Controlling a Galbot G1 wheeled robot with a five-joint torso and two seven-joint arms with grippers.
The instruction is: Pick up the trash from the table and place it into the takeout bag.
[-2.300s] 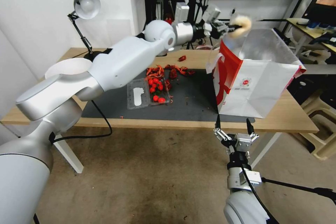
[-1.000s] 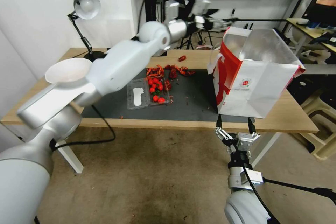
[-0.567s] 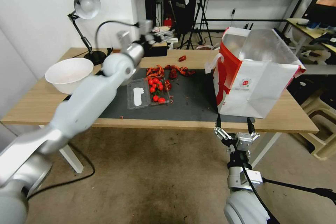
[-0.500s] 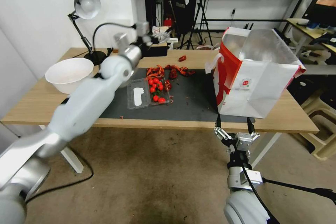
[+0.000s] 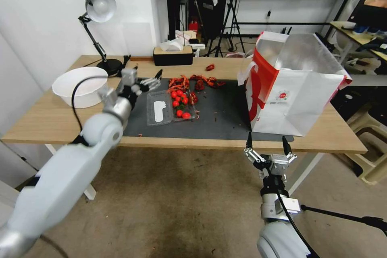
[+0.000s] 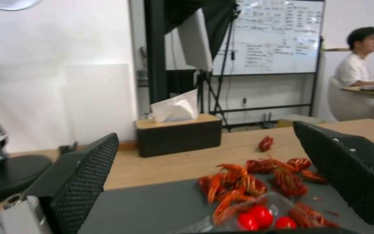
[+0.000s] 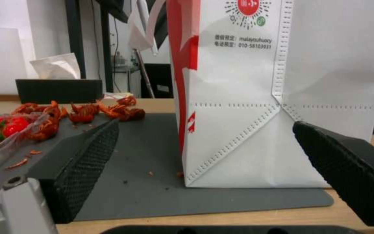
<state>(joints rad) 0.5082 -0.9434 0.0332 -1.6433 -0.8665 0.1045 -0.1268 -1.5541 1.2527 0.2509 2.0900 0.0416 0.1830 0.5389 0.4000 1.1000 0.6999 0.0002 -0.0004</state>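
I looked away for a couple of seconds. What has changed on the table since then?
The left gripper let go of the beige paper ball over the takeout bag, then swung back across the table; it now hangs open beside the tomato tray. The ball is out of sight. The right gripper stayed open at the table's front edge; bag, tray and white bowl unmoved.
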